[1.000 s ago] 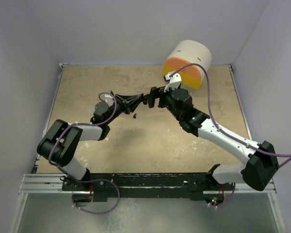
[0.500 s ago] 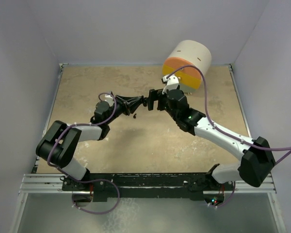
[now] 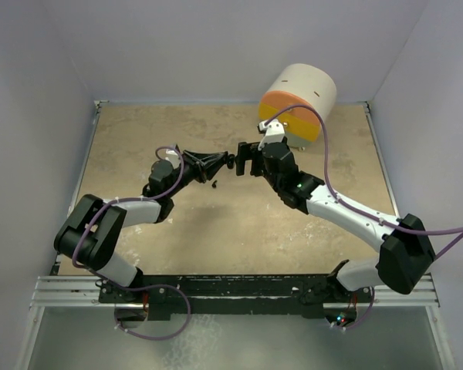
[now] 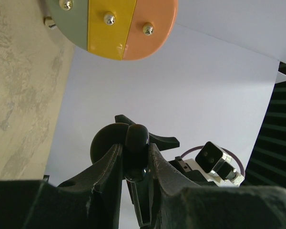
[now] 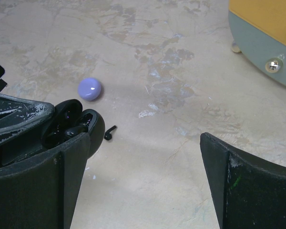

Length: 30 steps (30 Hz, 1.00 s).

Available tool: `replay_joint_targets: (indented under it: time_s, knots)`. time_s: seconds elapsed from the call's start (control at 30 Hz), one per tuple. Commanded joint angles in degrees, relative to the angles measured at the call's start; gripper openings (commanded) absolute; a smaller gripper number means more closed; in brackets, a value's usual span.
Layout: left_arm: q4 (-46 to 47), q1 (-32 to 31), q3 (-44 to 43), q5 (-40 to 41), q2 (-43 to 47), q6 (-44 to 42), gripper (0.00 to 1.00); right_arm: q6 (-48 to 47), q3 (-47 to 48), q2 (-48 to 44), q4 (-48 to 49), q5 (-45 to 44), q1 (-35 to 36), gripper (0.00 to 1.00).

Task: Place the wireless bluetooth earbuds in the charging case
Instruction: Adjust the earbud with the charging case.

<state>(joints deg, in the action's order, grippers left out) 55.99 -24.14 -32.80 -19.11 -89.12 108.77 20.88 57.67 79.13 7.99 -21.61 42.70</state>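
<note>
My left gripper (image 4: 135,150) is shut on the black charging case (image 4: 136,139) and holds it above the table. In the right wrist view the case (image 5: 72,123) is open at the left, with a dark shape lying in its wells. One black earbud (image 5: 109,132) lies loose on the table just right of the case; it also shows in the top view (image 3: 214,183). My right gripper (image 5: 148,176) is open wide and empty, its left finger (image 5: 62,181) right beside the case. In the top view both grippers meet mid-table (image 3: 235,162). No lavender earbuds show.
A lavender round puck (image 5: 90,89) lies on the table beyond the case. A large cream drum with an orange, yellow and green face (image 3: 297,104) stands at the back right, also in the left wrist view (image 4: 114,24). White walls enclose the table.
My right arm has come down a little, keeping its open gripper up against the case. My left gripper has barely moved and keeps its hold.
</note>
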Motion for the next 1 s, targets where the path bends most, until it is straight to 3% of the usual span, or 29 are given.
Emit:
replay_joint_targets:
  time_s: [0.0,0.97]
  knots:
    - [1.83,-0.01,-2.26,0.09,2.19,-1.23,0.0,0.6,1.67,0.18,0.79,-1.4,0.07,0.99]
    - [-0.2,0.04,-1.88,0.3,2.4,-2.85,0.0,-0.37,3.33,0.06,0.97,-1.31,0.07,0.99]
